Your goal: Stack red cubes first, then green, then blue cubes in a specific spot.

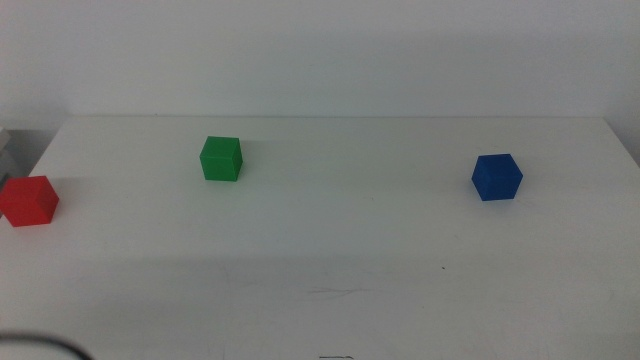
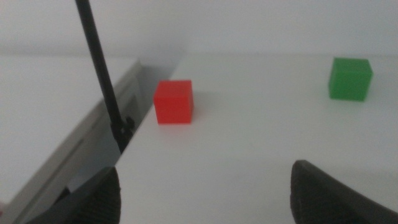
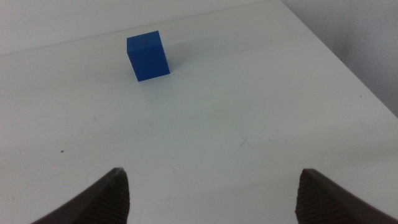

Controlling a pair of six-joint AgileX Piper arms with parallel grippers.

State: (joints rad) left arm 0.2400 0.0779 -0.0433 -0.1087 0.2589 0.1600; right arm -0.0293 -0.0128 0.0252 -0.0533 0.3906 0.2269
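Note:
The red cube (image 1: pixel 28 200) sits near the table's left edge, the green cube (image 1: pixel 221 159) at the back left, and the blue cube (image 1: pixel 497 177) at the right. A faint grey scuff line (image 1: pixel 335 291) marks the specific spot at the front middle, with nothing on it. Neither arm shows in the middle view. My left gripper (image 2: pixel 205 196) is open and empty, a short way back from the red cube (image 2: pixel 173 101), with the green cube (image 2: pixel 350 78) beyond. My right gripper (image 3: pixel 211 196) is open and empty, well short of the blue cube (image 3: pixel 148 55).
A tiny dark dot (image 1: pixel 443 267) lies on the white tabletop right of the scuff line. A black pole stands beside the table's left edge (image 2: pixel 134 93) close to the red cube. The table's right edge (image 3: pixel 348 68) runs past the blue cube.

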